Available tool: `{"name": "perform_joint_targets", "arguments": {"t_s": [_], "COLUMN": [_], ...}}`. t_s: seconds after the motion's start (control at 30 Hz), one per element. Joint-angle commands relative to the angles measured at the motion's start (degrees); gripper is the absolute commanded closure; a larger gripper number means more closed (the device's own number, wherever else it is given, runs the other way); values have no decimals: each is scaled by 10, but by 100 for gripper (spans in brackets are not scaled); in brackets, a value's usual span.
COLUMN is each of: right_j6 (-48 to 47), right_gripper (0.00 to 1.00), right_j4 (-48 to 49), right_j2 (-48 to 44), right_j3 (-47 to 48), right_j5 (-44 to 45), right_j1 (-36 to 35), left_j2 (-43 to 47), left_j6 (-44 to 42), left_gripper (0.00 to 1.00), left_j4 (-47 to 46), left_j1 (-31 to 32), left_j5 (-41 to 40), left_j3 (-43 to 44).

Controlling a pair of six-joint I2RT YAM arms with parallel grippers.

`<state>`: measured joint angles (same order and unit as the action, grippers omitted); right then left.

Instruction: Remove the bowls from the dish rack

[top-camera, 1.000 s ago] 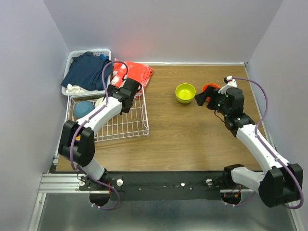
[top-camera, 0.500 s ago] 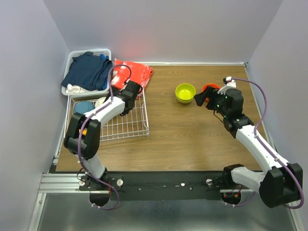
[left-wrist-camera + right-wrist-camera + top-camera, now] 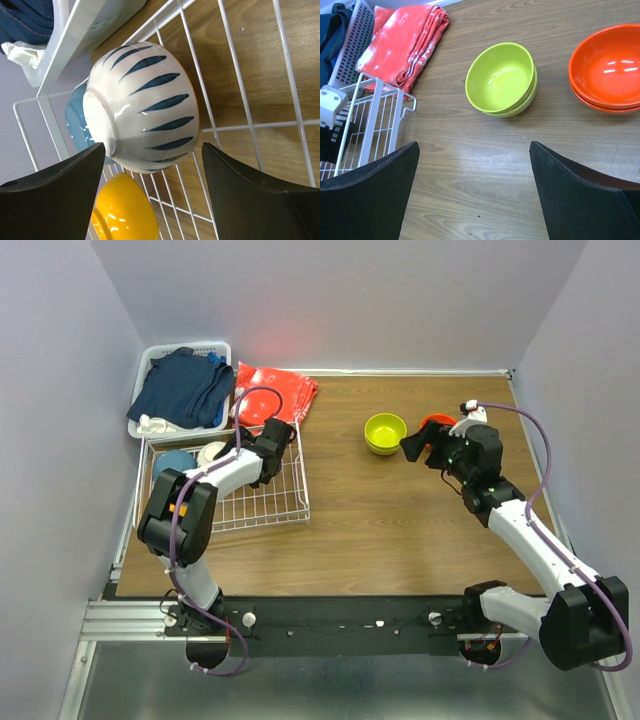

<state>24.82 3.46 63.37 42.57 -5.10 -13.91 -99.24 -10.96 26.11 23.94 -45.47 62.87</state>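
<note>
The white wire dish rack sits at the left. In it lie a white bowl with blue stripes, a blue bowl behind it and a yellow-orange bowl, all on their sides. My left gripper is open in the rack, its fingers either side of the white bowl's near edge, not closed on it. Two stacked lime green bowls and two stacked red-orange bowls stand on the table. My right gripper is open and empty above the wood near them. In the top view the left gripper is beside the white bowl and the right gripper beside the green bowls.
A white plastic basket of dark blue clothes stands behind the rack. A red-orange cloth lies at the rack's far right corner. The rack's corner shows at the left of the right wrist view. Walls close in the table on three sides.
My left gripper has moved down into the rack toward the white bowl. My right gripper has barely moved.
</note>
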Motion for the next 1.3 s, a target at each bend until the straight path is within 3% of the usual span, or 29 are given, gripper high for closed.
{"name": "perform_joint_targets", "arguments": {"t_s": [0.0, 0.23, 0.4, 0.73, 1.03, 1.27], "right_j6": [-9, -8, -9, -10, -8, -8], "right_gripper": [1, 2, 1, 1, 2, 2], "right_j4": [20, 27, 28, 29, 28, 27], "right_j2": [6, 7, 3, 2, 10, 20], "right_j3": [-10, -14, -16, -18, -15, -13], "right_j5": [19, 19, 19, 19, 14, 11], "right_j1": [-5, -9, -11, -12, -12, -13], "left_j2": [-20, -31, -35, -30, -27, -9], "left_j6": [-27, -43, -43, -23, 1, 17], "left_gripper": [14, 14, 20, 44, 51, 63], "left_j4": [-35, -58, -62, -32, 18, 36], "left_j1": [-4, -4, -4, 17, 86, 94], "left_j5": [-32, -47, -54, -62, -85, -88], "left_j3": [-6, -17, -19, -10, -16, -10]}}
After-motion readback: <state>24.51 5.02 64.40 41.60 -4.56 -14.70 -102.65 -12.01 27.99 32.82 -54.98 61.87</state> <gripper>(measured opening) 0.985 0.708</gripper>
